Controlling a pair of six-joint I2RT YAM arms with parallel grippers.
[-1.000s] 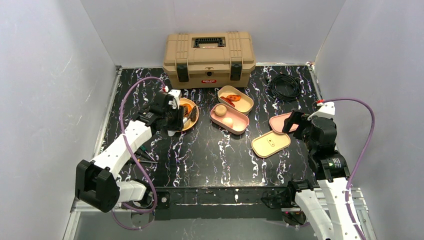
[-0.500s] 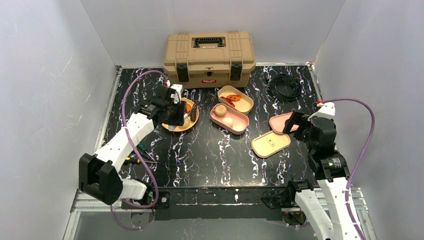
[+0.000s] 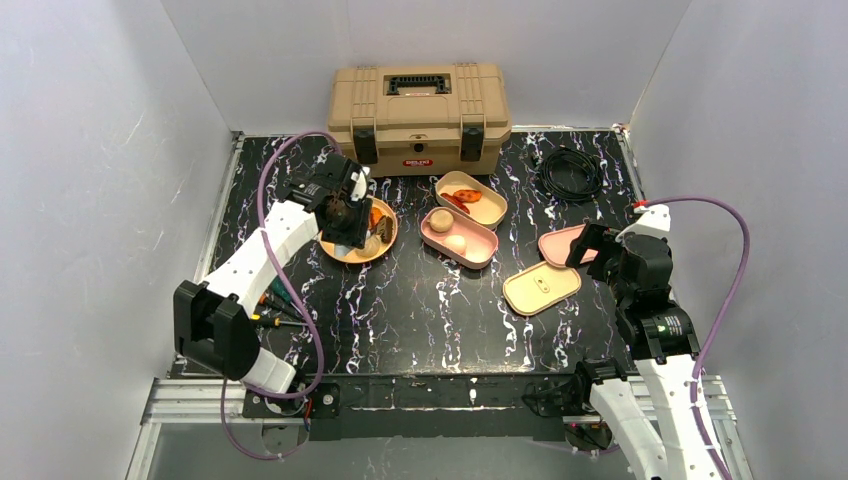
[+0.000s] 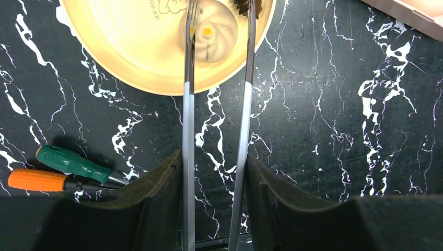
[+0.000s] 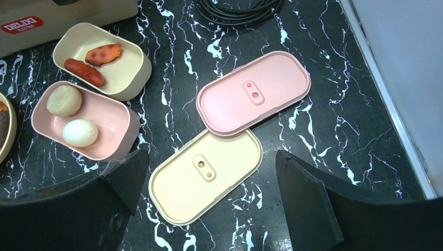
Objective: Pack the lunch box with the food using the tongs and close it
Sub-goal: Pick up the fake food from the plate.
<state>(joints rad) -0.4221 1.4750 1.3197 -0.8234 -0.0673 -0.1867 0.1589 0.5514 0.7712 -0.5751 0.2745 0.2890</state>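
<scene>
The left gripper point(image 4: 213, 178) is clamped on the tongs point(image 4: 188, 120). Their tips stand a little apart over a bun point(image 4: 214, 26) near the plate's point(image 4: 125, 52) rim. Bare table point(image 3: 420, 300) lies between the plate and the pink lunch box point(image 3: 478, 252). The right gripper point(image 5: 211, 157) is wide open, holding nothing, above two lids point(image 5: 206, 175).

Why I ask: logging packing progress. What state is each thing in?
Left gripper: shut on tongs.
Right gripper: open, empty.
Tongs: tips at bun on plate.
Pink box: open, another bun and egg inside.
Cream box: open, two pieces inside.
Pink lid: off, on table.
Cream lid: off, on table.
Toolbox: closed.
</scene>
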